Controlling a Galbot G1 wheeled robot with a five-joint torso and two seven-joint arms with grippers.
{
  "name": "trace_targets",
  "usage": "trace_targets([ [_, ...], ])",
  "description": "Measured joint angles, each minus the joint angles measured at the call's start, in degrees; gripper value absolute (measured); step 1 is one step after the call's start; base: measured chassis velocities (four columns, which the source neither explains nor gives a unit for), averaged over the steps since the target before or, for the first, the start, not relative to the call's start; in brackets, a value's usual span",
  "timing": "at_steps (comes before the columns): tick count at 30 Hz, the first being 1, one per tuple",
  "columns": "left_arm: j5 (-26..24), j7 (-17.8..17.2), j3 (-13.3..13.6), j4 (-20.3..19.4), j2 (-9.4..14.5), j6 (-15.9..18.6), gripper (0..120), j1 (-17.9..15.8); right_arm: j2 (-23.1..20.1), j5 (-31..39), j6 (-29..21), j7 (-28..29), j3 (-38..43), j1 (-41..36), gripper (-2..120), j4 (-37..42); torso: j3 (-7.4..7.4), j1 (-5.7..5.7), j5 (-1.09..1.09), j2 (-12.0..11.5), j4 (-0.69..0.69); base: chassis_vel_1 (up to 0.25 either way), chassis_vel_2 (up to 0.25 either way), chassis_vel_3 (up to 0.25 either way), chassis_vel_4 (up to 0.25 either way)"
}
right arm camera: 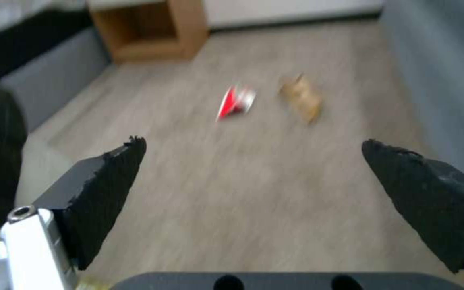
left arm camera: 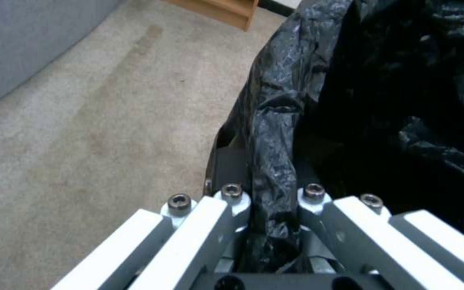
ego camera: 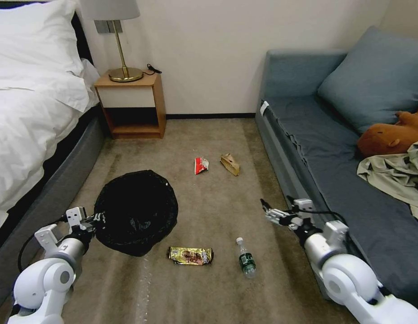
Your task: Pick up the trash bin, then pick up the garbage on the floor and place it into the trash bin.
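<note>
The trash bin (ego camera: 136,211), lined with a glossy black bag (left arm camera: 382,100), is at the left of the carpet. My left gripper (ego camera: 97,219) is shut on its left rim, and the bag is pinched between the fingers (left arm camera: 232,201). My right gripper (ego camera: 275,211) hovers open over the carpet beside the sofa, holding nothing. The garbage lies on the floor. A gold-yellow wrapper (ego camera: 190,255) and a clear bottle with a green label (ego camera: 246,258) are near me. A red-white packet (ego camera: 200,165) (right arm camera: 235,102) and a brown paper bag (ego camera: 230,164) (right arm camera: 301,96) lie farther off.
A bed (ego camera: 33,112) runs along the left and a grey-blue sofa (ego camera: 334,148) along the right. On the sofa are an orange-brown plush toy (ego camera: 388,135) and an olive-beige garment (ego camera: 397,175). A wooden nightstand (ego camera: 131,105) with a lamp stands at the far wall.
</note>
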Motion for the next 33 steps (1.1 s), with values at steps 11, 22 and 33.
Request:
trace_targets([
  [11, -0.2, 0.7, -1.1, 0.3, -0.5, -0.6, 4, 0.7, -3.3, 12.8, -9.9, 7.4, -24.2, 22.1, 100, -9.2, 0.0, 0.0, 0.02, 0.0, 0.01, 0.0, 0.0, 0.0, 0.0],
  [22, -0.2, 1.3, -0.9, 1.8, -0.1, -1.3, 4, 0.6, -8.2, 28.3, -21.0, 4.7, -38.0, 38.7, 100, -14.9, 0.0, 0.0, -0.01, 0.0, 0.0, 0.0, 0.0, 0.0, 0.0],
  [33, -0.1, 1.9, -0.6, 3.8, 1.4, -1.8, 4, -0.1, -5.0, 31.1, -24.3, -2.2, -48.7, 45.4, 100, -26.5, 0.0, 0.01, 0.01, 0.0, 0.0, 0.0, 0.0, 0.0, 0.0],
])
